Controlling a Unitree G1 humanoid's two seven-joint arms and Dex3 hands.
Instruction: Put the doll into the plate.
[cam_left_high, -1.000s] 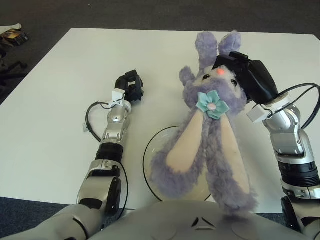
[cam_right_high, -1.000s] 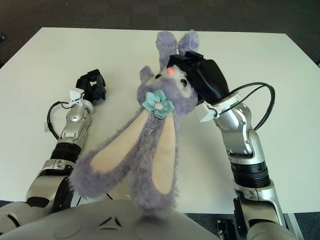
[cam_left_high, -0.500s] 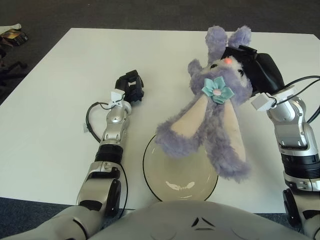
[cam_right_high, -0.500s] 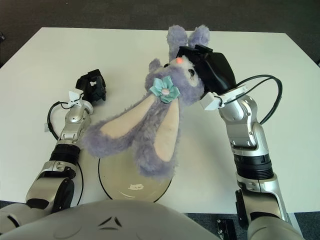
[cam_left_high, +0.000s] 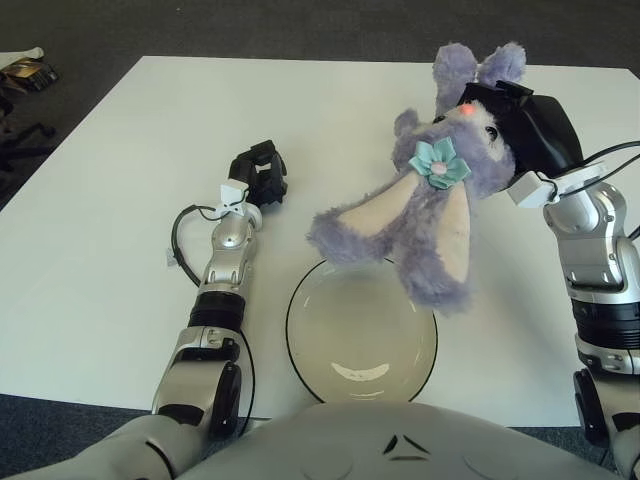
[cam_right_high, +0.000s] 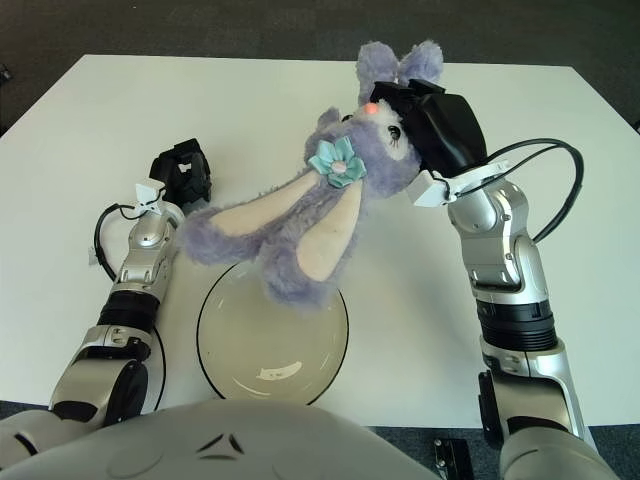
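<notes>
Both views show the right robot hand (cam_left_high: 515, 125) holding the doll (cam_left_high: 425, 215).

Both views look forward and down from the robot's head onto the worktop (cam_left_high: 120, 180) at close range. They share nearly the whole scene, offset slightly sideways.

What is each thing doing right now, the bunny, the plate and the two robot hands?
Doll: held up in the air by its body, long ears dangling over the plate's far edge, not in the plate yet.
Plate: flat on the table, nothing in it.
Right robot hand: raised, closed on the doll's body.
Left robot hand: idle, fingers curled, holding nothing, left of the doll.
Table: white, holding the plate.
</notes>
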